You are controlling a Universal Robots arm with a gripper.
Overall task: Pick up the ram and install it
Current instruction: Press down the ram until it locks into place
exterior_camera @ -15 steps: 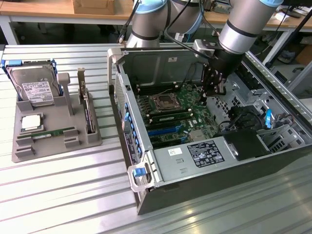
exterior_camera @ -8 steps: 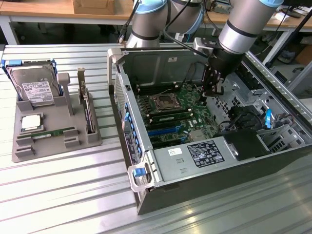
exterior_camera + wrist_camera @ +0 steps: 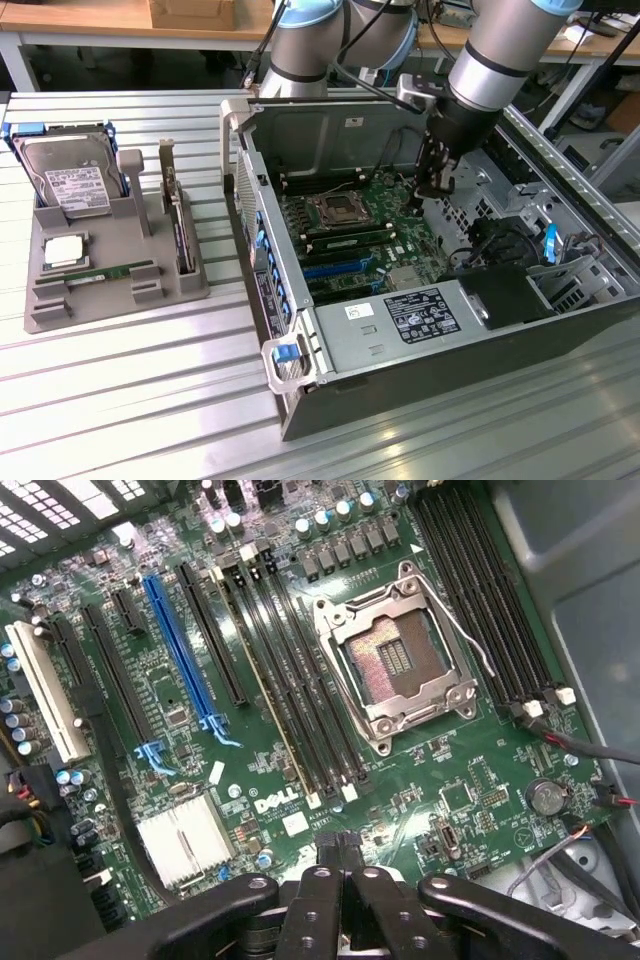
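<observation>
**Insp. A:** Gripper (image 3: pixel 437 188) status?

**Insp. B:** Fingers pressed together and nothing between them. In the wrist view the tips (image 3: pixel 338 845) meet with no gap. It hangs inside the open PC case (image 3: pixel 300 350), low over the motherboard (image 3: pixel 450 780), near the board edge and off to one side of the CPU socket (image 3: pixel 395 660).

**A:** Locate the ram.

**B:** One ram (image 3: pixel 110 272) stands on its long edge in a front slot of the grey parts tray (image 3: pixel 60 310), at the exterior view's left and well apart from the gripper. The same tray holds a hard drive (image 3: pixel 70 185), a processor chip (image 3: pixel 62 250) and an expansion card (image 3: pixel 180 230) standing on edge. Note also a second stick (image 3: pixel 350 238) standing in a DIMM slot beside the socket. From the wrist view it shows as a thin edge (image 3: pixel 262 680). It looks seated, but I can't confirm the latches.

**A:** Assessment of the step?

**B:** My judgement: closed empty fingers over the board suit a press-down or a seat check, not a pick.

**A:** Reqs for doing it well?

**B:** Push straight down along the stick's top edge, no side load. Spread the force toward both ends so neither end rides high. Confirm the end clips are upright and the top edge is level w/ the slot. Keep clear of the socket's open frame and the loose cables at the board edge. Any grip on the tray stick should be on its top edge, not the chips.
</observation>
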